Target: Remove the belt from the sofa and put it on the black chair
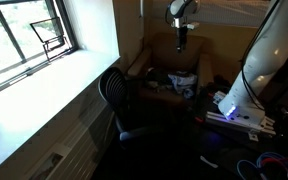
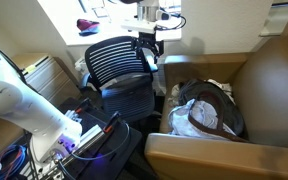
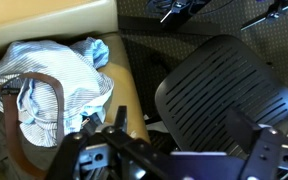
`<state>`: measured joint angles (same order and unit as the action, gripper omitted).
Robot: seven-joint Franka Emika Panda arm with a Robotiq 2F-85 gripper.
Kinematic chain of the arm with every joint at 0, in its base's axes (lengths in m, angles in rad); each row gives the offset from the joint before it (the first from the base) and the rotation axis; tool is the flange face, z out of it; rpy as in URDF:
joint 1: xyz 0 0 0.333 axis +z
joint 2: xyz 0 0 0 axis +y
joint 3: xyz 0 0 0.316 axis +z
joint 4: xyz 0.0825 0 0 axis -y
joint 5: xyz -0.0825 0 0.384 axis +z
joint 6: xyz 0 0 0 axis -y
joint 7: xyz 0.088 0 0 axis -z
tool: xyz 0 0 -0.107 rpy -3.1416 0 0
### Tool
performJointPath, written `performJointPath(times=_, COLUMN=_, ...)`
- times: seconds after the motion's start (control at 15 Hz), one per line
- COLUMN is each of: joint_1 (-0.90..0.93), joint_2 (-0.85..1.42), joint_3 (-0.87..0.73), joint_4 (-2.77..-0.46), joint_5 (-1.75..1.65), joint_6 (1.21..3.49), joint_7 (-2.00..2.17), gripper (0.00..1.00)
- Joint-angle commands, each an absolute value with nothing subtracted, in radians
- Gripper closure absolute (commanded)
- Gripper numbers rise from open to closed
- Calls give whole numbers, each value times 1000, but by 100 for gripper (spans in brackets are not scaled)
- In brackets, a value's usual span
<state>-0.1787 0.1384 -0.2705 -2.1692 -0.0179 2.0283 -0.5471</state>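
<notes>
Nearest, in the wrist view, the gripper (image 3: 174, 158) is hanging with its two fingers spread wide and nothing between them, so it is carrying nothing. I judge it is being held open in readiness for a grasp. It is hovering high above the place where chair and sofa meet. Below it, the black chair (image 3: 224, 88) is standing just beside the sofa (image 3: 64, 22) with its slatted back showing, which is probably keeping the transfer short. The belt (image 3: 14, 130), a brown strap, is lying looped across a crumpled pale striped cloth (image 3: 59, 85) on the sofa seat and is not yet lifted. Farther off, in an exterior view, a window (image 1: 34, 40) is letting in daylight. Counting: one belt, one pale striped cloth, one chair, one sofa, one gripper.
</notes>
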Motion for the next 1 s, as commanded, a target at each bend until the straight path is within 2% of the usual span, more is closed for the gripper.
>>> performJointPath(times=0.0, joint_1=-225, joint_2=246, joint_3=-239, joint_4=-2140, joint_5=-65, joint_6=2081, joint_7=-687, gripper=0)
performJointPath(times=0.47, joint_1=-308, joint_2=587, joint_3=-255, joint_4=-1998, joint_5=-127, joint_6=2601, joint_7=-356, gripper=0)
performJointPath(times=0.6, joint_1=-290, joint_2=612, joint_3=-272, joint_4=-1960, joint_5=-124, joint_6=2535, joint_7=-225, gripper=0)
performJointPath(times=0.67, joint_1=-313, joint_2=581, joint_3=-250, joint_4=-2014, joint_5=-150, joint_6=2580, joint_7=-295, gripper=0)
performJointPath(times=0.93, joint_1=-299, joint_2=663, joint_3=-265, joint_4=-1930, joint_5=-170, joint_6=2546, joint_7=-232, gripper=0)
